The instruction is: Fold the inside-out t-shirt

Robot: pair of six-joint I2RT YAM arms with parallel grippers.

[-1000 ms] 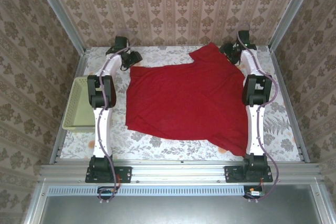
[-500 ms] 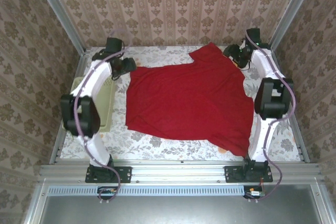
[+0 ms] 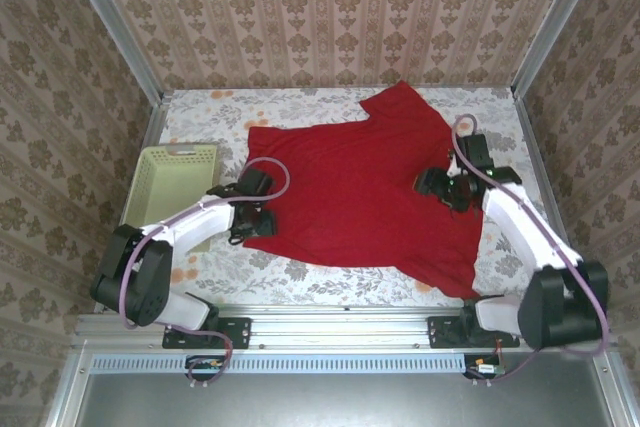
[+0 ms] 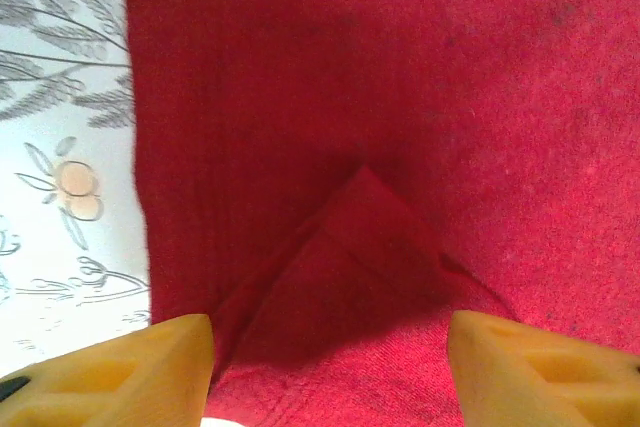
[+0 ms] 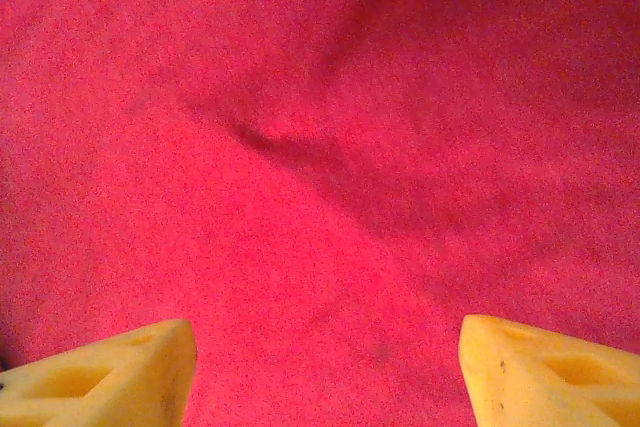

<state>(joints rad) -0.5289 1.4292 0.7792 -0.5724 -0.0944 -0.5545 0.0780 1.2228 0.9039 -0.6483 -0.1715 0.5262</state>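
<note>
Fingers (image 4: 120, 367) of the left gripper (image 4: 330, 337) stand wide apart, released, with a small peaked fold of the red t-shirt (image 4: 400, 97) between them and its edge just outside one finger. The right gripper (image 5: 325, 347), likewise released, hangs over smooth shirt cloth, grasping nothing.

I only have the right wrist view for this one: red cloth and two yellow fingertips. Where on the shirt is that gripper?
Observer: From the top view, the right gripper hangs over the right-middle part of the inside-out t-shirt, just inside its right edge.
Operator: And the other arm?
Observer: The left gripper is at the shirt's left edge, close to the near-left corner, jaws open.
Operator: Anything between them?
Observer: In the left wrist view, a small triangular fold of cloth rises between them, and neither one is touching it.
</note>
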